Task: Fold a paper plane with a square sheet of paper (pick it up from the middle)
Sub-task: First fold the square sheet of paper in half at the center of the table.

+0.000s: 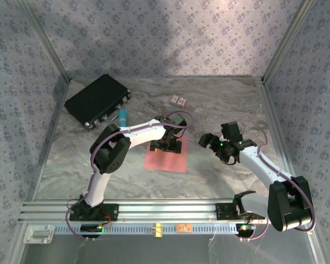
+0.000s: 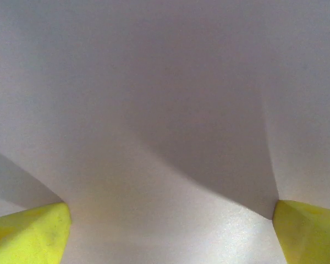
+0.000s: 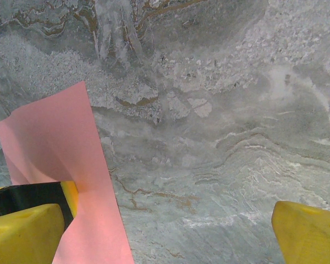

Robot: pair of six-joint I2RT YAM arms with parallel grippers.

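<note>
Left hand [image 1: 168, 144] poised over the far part of the square sheet of paper [image 1: 165, 159], mid-worktop [image 1: 225, 104]; in its wrist view we see both yellow fingertips [image 2: 27, 234] spread wide and meeting the paper's surface, with nothing clasped between them; right hand [image 1: 220, 138] equally wide and empty, above bare worktop just right of the sheet. The salmon-pink sheet shows no long axis that we can make out; its edges lie slightly skewed to the worktop's; in the right wrist view one corner points away from the hand.
</note>
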